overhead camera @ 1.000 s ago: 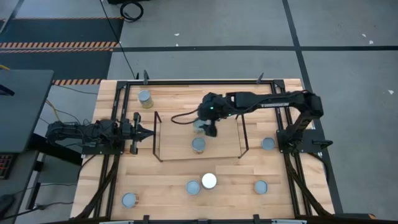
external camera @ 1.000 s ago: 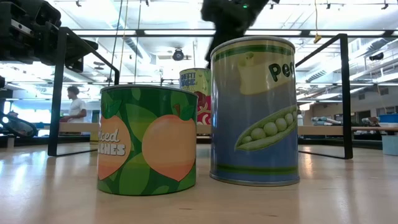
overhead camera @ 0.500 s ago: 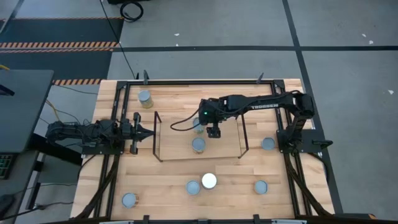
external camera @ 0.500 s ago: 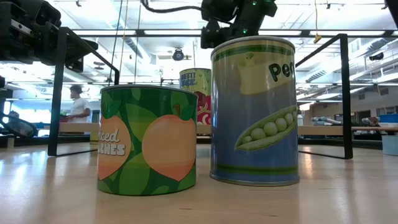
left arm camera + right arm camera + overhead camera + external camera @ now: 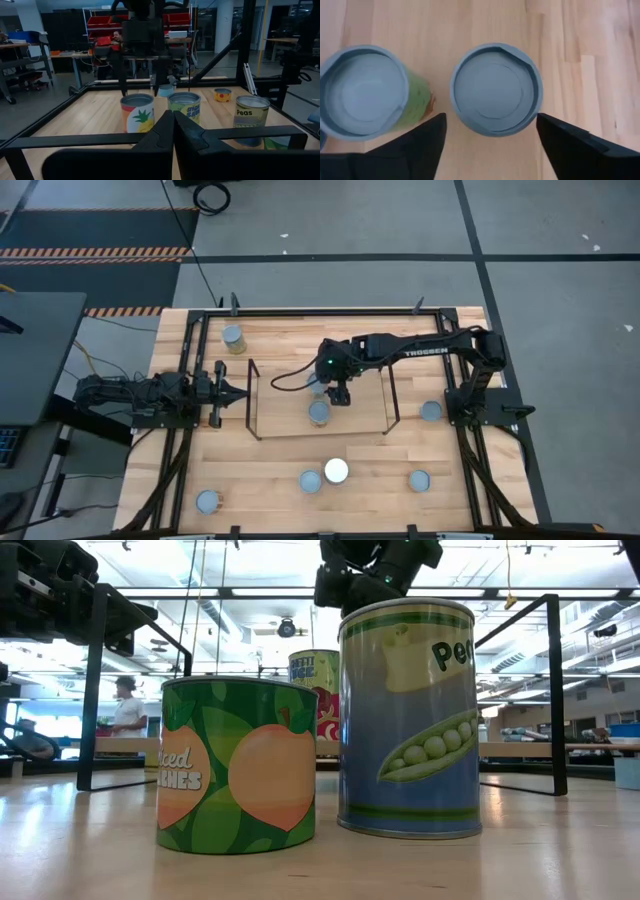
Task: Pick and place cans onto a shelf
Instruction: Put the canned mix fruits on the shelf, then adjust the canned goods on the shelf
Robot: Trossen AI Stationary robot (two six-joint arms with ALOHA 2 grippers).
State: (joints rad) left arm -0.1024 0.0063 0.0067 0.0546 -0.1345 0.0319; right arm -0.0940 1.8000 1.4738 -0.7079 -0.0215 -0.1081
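Note:
The shelf (image 5: 362,416) is a light wood platform with black wire end frames in the middle of the table. Two cans stand on it: a pineapple-labelled one (image 5: 316,385) toward the far side and a green-labelled one (image 5: 318,413) nearer. My right gripper (image 5: 340,393) hangs open over the pineapple can (image 5: 495,90), pointing down, one finger (image 5: 420,145) on either side of the lid without touching it. From the left wrist view, its fingers end about level with that can's top (image 5: 137,100). My left gripper (image 5: 228,392) waits shut at the shelf's left end.
Loose cans stand on the table: one far left (image 5: 233,338), one at the right (image 5: 431,411), and several along the near side, among them a white-lidded peas can (image 5: 336,471) and a peach can (image 5: 310,480). A black rail (image 5: 320,310) frames the table. A person (image 5: 125,705) stands in the room beyond.
My right arm has come down and its wrist has turned over the shelf's far can. The cans have stayed where they were.

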